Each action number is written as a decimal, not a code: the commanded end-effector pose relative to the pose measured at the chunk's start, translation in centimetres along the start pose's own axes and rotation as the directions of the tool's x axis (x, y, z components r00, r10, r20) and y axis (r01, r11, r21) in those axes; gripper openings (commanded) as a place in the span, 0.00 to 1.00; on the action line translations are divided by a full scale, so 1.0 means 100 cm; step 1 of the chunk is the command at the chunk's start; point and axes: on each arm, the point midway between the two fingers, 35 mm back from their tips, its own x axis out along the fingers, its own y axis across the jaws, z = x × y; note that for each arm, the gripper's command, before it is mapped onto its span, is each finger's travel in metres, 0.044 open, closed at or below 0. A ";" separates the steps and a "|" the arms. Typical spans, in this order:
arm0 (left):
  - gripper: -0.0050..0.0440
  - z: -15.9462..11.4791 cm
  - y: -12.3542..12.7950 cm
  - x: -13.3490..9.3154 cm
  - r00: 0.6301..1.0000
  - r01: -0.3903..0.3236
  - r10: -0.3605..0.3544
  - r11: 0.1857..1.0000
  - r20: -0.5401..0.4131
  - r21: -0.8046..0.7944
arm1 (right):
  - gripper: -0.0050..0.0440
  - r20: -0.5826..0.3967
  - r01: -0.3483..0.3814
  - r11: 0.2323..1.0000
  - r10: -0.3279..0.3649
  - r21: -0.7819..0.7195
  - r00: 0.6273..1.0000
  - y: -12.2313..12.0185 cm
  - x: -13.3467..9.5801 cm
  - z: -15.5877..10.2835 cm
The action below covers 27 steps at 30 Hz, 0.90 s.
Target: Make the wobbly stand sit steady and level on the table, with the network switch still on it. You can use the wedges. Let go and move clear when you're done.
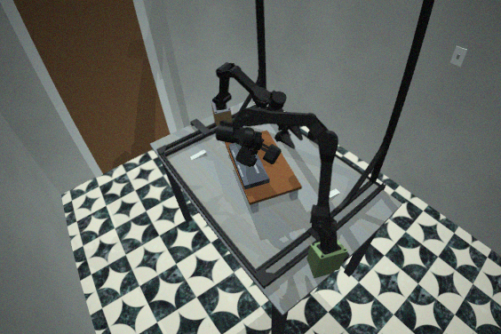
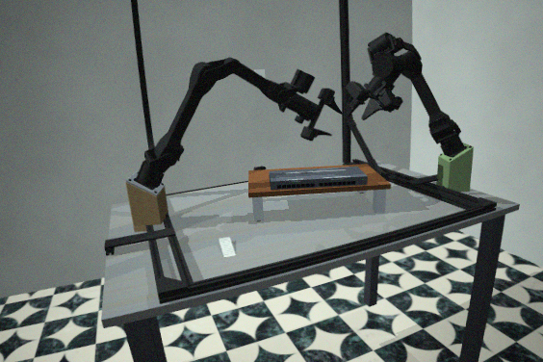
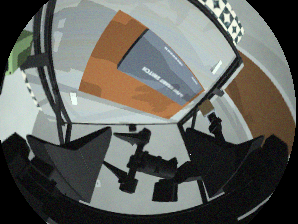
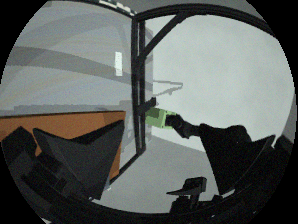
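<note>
The wobbly stand point(image 1: 279, 179) point(image 2: 259, 179) point(image 3: 95, 75) point(image 4: 60, 119) is lying below the empty, open jaws of the left gripper point(image 1: 260, 156) point(image 2: 356, 116) point(image 3: 149, 131) point(image 4: 161, 211) and right gripper point(image 1: 293, 139) point(image 2: 335, 123) point(image 3: 106, 146) point(image 4: 163, 126), its long axis running between the arms.

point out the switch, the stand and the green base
switch point(image 1: 256, 176) point(image 2: 320, 174) point(image 3: 161, 65): top, exterior, left wrist views, top face
stand point(image 1: 282, 174) point(image 2: 259, 181) point(image 3: 101, 75) point(image 4: 75, 121): all four views, bare board
green base point(image 1: 326, 265) point(image 2: 456, 170) point(image 3: 19, 54) point(image 4: 156, 119): all four views, green body

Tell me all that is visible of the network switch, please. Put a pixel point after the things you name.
The network switch point(image 1: 256, 174) point(image 2: 318, 179) point(image 3: 162, 67) is a flat, blue-grey box, seemingly metal, with pale lettering on top and dark ports along one long side. It lies flat on the orange-brown board point(image 1: 281, 170) point(image 2: 259, 181) point(image 3: 100, 70) of the stand, along one long edge. No claw touches it.
</note>
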 end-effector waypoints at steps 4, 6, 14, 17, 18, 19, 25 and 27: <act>0.92 0.000 0.000 0.000 1.000 0.000 0.000 1.000 0.000 0.000 | 0.92 0.000 0.000 1.000 0.000 0.000 1.000 0.000 0.000 0.000; 0.92 0.000 0.000 0.000 1.000 0.000 0.000 1.000 0.000 0.000 | 0.92 0.000 0.000 1.000 0.000 0.000 1.000 0.000 0.000 0.000; 0.92 0.000 0.000 0.000 1.000 0.000 0.000 1.000 0.000 0.000 | 0.92 0.000 0.000 1.000 0.000 0.000 1.000 0.000 0.000 0.000; 0.92 0.000 0.000 0.000 1.000 0.000 0.000 1.000 0.000 0.000 | 0.92 0.000 0.000 1.000 0.000 0.000 1.000 0.000 0.000 0.000; 0.10 -0.001 0.013 0.005 0.999 -0.031 0.028 0.995 0.030 0.090 | 0.10 0.000 0.035 0.998 -0.035 0.044 0.999 -0.013 -0.003 -0.002; 0.10 -0.001 0.026 0.009 0.997 -0.065 0.055 0.982 0.060 0.180 | 0.10 0.000 0.069 0.994 -0.070 0.088 0.998 -0.025 -0.006 -0.003; 0.10 0.009 0.105 0.024 0.966 -0.249 0.164 0.799 0.201 0.548 | 0.10 -0.006 0.261 0.903 -0.276 0.341 0.961 -0.099 -0.032 -0.015; 0.10 0.017 0.131 0.026 0.950 -0.307 0.194 0.708 0.243 0.636 | 0.10 -0.010 0.315 0.851 -0.343 0.420 0.939 -0.122 -0.043 -0.020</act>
